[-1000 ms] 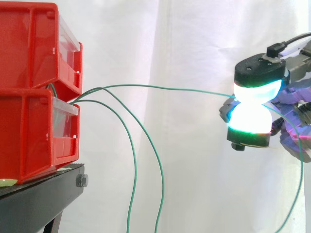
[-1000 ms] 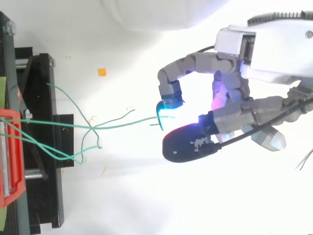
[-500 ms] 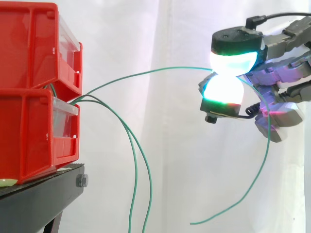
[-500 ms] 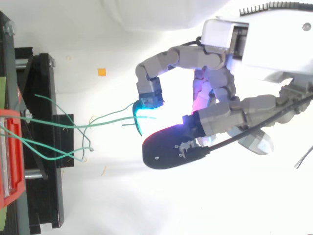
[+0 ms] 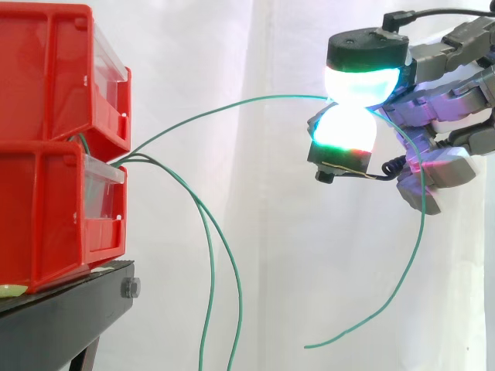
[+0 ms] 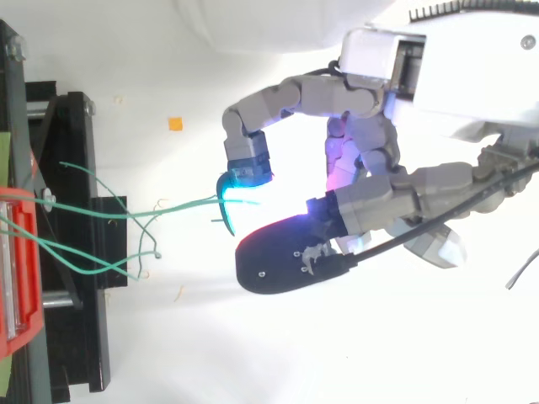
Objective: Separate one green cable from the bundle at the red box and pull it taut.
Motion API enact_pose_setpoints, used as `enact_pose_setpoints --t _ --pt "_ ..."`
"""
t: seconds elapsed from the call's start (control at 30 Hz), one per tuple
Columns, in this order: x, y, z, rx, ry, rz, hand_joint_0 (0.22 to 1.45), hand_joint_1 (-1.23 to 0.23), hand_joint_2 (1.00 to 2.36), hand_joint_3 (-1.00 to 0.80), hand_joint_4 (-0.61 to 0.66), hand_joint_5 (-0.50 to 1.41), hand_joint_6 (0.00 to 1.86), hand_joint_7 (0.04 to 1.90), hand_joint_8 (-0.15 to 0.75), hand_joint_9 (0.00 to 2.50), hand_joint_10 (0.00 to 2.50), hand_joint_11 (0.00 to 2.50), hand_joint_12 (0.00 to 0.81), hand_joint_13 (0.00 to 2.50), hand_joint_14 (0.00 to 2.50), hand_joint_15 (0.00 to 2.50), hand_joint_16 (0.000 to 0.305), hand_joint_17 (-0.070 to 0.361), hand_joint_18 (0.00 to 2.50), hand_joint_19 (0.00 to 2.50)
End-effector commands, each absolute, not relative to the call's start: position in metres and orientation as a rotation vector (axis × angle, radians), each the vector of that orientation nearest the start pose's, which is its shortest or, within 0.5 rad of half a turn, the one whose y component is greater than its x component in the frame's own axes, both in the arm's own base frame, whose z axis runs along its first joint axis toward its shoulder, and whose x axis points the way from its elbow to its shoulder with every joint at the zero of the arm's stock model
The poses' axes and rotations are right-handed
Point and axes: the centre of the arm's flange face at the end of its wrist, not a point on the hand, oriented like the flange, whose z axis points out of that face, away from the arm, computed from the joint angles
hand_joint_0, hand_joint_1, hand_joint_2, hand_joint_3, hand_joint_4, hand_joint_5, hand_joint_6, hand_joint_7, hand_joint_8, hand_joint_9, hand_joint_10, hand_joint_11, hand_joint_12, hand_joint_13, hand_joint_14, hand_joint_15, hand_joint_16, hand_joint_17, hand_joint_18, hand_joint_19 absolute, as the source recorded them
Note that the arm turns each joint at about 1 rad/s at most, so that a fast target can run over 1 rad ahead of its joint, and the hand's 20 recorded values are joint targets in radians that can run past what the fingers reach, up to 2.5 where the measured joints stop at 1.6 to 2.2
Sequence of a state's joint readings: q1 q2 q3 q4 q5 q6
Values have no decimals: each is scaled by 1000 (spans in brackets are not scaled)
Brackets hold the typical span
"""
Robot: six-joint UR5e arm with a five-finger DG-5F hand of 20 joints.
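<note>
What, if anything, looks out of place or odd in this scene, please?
Nothing is damaged, but the green cable pinched in the robot hand arcs slack from the red bins rather than running taut, and its free end dangles below.

A white curtain backs the black stand.
</note>
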State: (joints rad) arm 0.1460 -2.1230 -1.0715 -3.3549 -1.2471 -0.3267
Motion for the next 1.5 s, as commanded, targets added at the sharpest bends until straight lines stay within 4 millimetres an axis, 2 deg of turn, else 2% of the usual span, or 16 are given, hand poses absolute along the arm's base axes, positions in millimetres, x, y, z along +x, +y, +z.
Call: enact_pose_setpoints --t 0.0,1.47 --pt "696 -65 383 1170 1467 678 747 -683 1021 -167 64 140 521 1396 250 2071 30 832 324 1451 23 749 43 96 1074 856" --pt "696 -65 382 1171 1468 677 743 -681 1021 -157 56 141 521 1395 242 2067 32 837 319 1437 22 745 42 95 1058 837"
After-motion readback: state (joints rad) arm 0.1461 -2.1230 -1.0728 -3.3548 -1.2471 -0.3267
